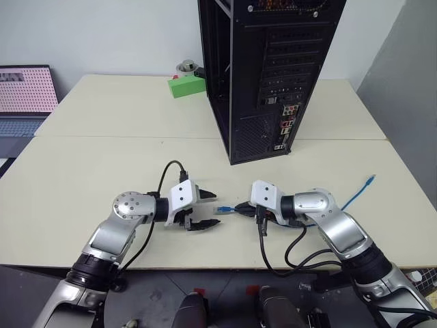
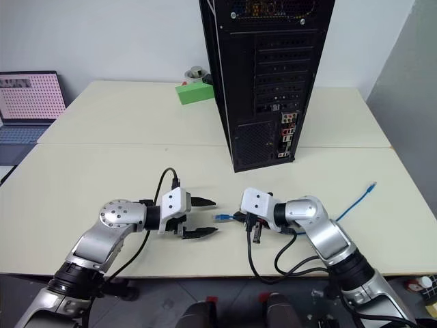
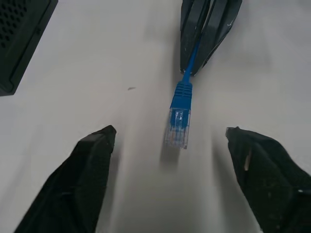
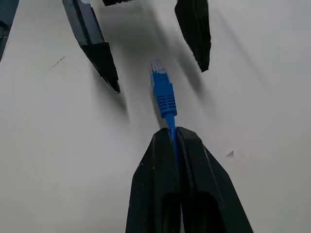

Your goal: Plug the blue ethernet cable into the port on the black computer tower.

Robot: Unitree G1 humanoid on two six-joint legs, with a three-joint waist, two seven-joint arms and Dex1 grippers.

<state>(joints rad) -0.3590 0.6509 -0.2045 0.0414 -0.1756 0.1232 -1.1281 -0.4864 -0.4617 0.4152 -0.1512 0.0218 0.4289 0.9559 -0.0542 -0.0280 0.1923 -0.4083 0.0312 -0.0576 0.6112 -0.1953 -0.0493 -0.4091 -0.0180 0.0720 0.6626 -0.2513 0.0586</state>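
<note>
Right gripper [image 1: 240, 210] fingers clamp the cable [image 1: 226, 209], its plug at 9 o'clock toward the left gripper [image 1: 208, 208], fingers apart.

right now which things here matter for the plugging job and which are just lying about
For the job: blue ethernet cable, black computer tower, its port, right hand, left hand.
Lying about: green box, laptop.

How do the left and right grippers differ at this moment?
The right gripper is shut on the blue cable just behind its plug; the left gripper is open and holds nothing, its fingers either side of that plug. Both hang low over the table, pointing at each other.
</note>
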